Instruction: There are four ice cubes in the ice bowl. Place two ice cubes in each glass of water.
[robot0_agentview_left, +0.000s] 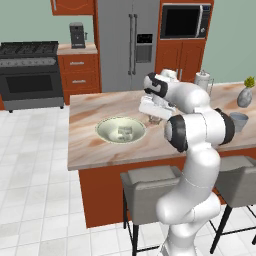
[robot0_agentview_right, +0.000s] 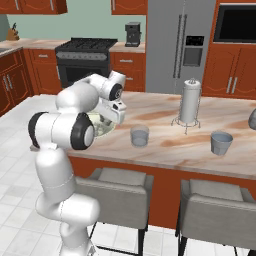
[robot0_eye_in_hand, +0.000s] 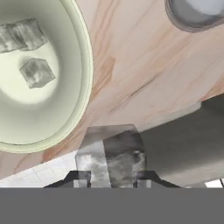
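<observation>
Plainly, the pincer (robot0_eye_in_hand: 114, 168) is clamped on one ice cube (robot0_eye_in_hand: 124, 164) above the surface (robot0_eye_in_hand: 140, 65); ice bowl (robot0_eye_in_hand: 83, 87) with remaining ice cubes (robot0_eye_in_hand: 37, 72) lies beside it, glass of water (robot0_eye_in_hand: 192, 15) beyond.

You get two base cameras behind the arm, left and right, looking forward and down at the same desk (robot0_agentview_left: 100, 150) and ice bowl (robot0_agentview_left: 102, 131). Your hand camera looks close down on that bowl's rim (robot0_eye_in_hand: 85, 87) and a glass (robot0_eye_in_hand: 192, 17).
</observation>
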